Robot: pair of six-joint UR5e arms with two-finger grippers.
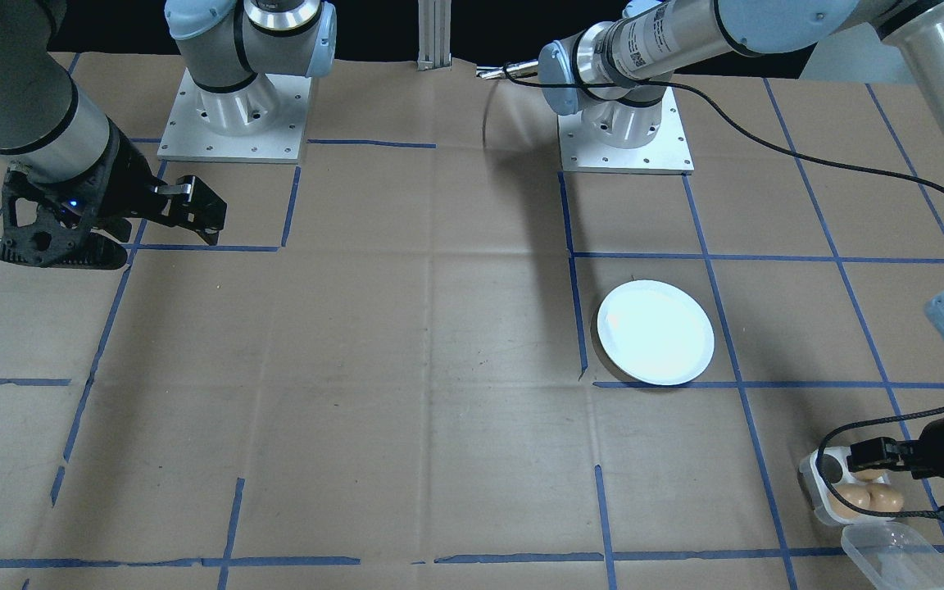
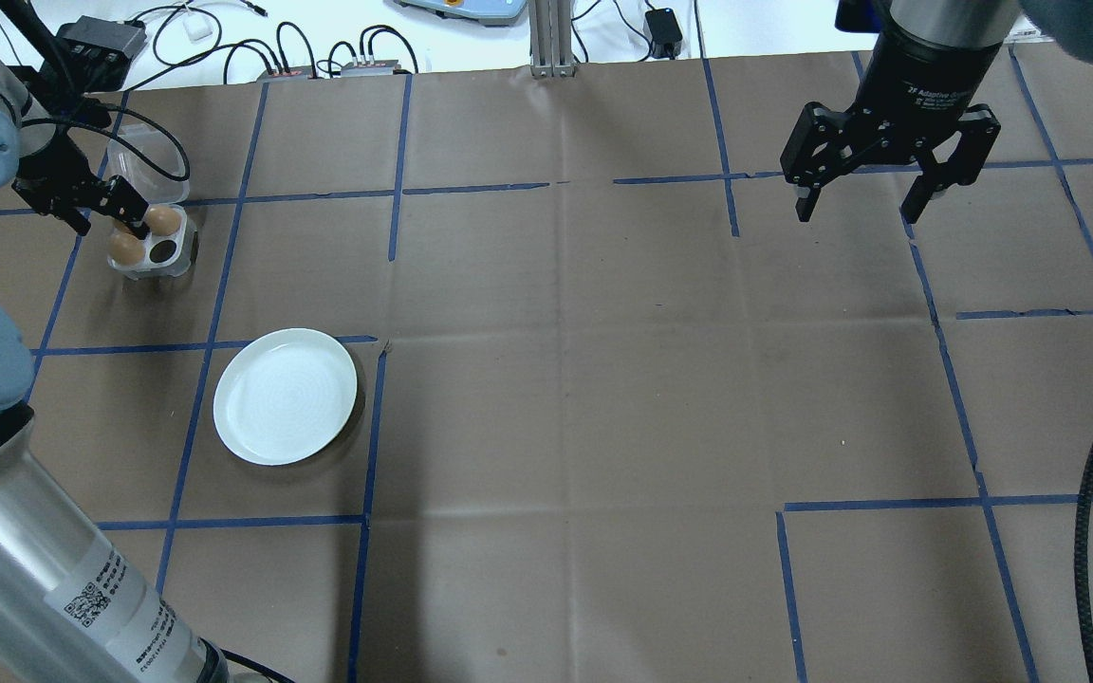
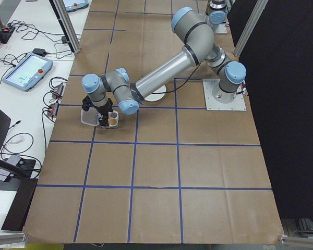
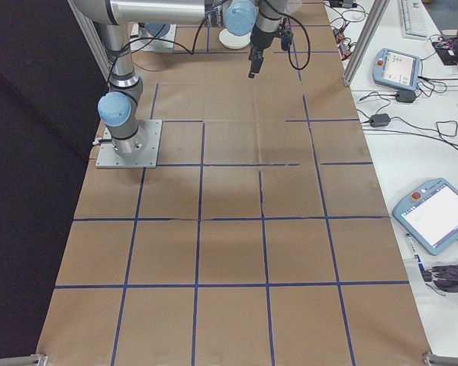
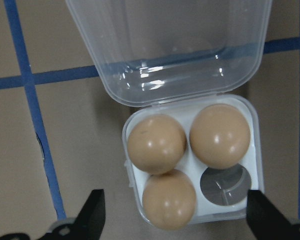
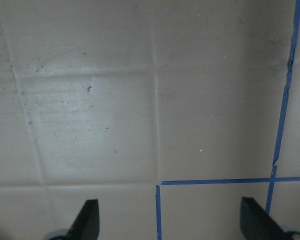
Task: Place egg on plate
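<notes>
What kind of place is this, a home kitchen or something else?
Most likely a robotics lab, not a kitchen: two arms bolted on a paper-covered table marked with blue tape lines, with teach pendants and cables alongside.

Robotics lab — taped grid table (image 4: 229, 252), teach pendants (image 4: 437, 215), cables (image 2: 224, 38).

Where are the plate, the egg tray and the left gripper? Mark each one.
plate (image 2: 285, 396): overhead exterior view, centre of its bare white face.
egg tray (image 5: 242, 106): left wrist view, bare white corner of its rim.
left gripper (image 5: 175, 220): left wrist view, midway between its open fingertips.
</notes>
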